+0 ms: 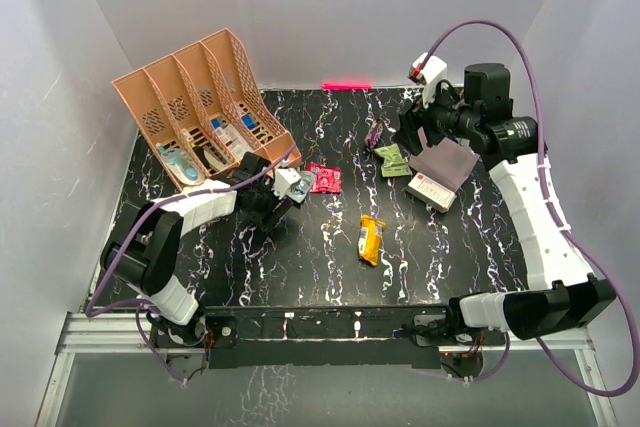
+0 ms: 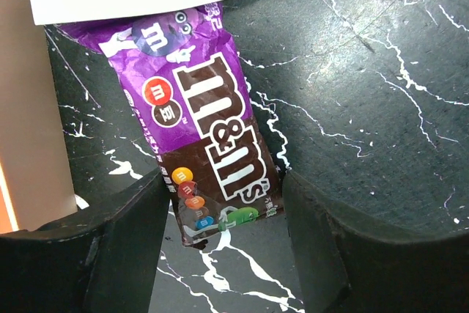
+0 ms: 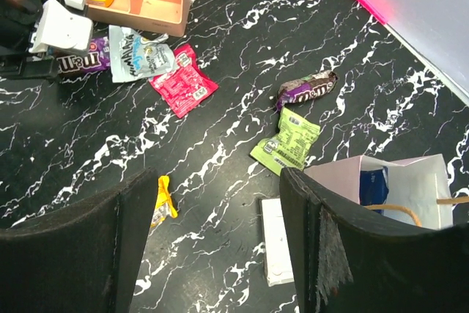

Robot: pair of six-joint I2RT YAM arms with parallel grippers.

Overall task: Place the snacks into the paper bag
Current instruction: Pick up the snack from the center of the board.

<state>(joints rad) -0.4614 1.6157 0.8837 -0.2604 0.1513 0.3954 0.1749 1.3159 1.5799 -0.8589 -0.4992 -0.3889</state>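
Note:
A purple M&M's packet (image 2: pixel 212 144) lies flat on the black marbled table, its lower end between my left gripper's (image 2: pixel 227 247) fingers. The jaws stand open, close against both long edges. From above, that gripper (image 1: pixel 283 192) sits beside the organiser. Other snacks lie loose: a pale teal packet (image 3: pixel 139 53), a pink one (image 3: pixel 183 82), a green one (image 3: pixel 287 141), a brown-purple one (image 3: pixel 306 89) and a yellow one (image 3: pixel 163 203). The paper bag (image 3: pixel 410 181) stands upright with a dark blue bag (image 3: pixel 374 185) inside. My right gripper (image 3: pixel 218 181) hangs open and empty, high beside the bag (image 1: pixel 447 162).
The peach slotted organiser (image 1: pixel 200 107) stands at the back left, just behind my left gripper. A white rectangular box (image 1: pixel 432 190) lies against the bag's near side. White walls close in the table on three sides.

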